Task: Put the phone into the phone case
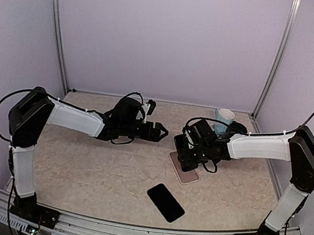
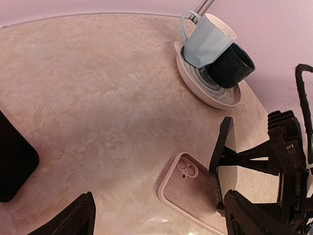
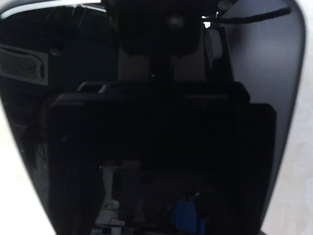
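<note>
A pink phone case [image 1: 185,173] lies open side up on the table, its camera cutout toward the back; it also shows in the left wrist view [image 2: 191,192]. My right gripper [image 1: 190,155] is shut on a black phone [image 2: 221,157] and holds it tilted on its long edge, just above the case's right side. In the right wrist view the phone's dark glass [image 3: 156,122] fills the frame and hides the fingers. My left gripper [image 1: 161,132] is open and empty, left of the case, with its fingertips [image 2: 78,218] wide apart.
A second flat black phone-like slab [image 1: 165,202] lies near the front edge, also at the left of the left wrist view [image 2: 14,161]. A plate [image 2: 205,93] with a light blue mug [image 2: 208,41] and a dark mug [image 2: 234,66] stands at the back right.
</note>
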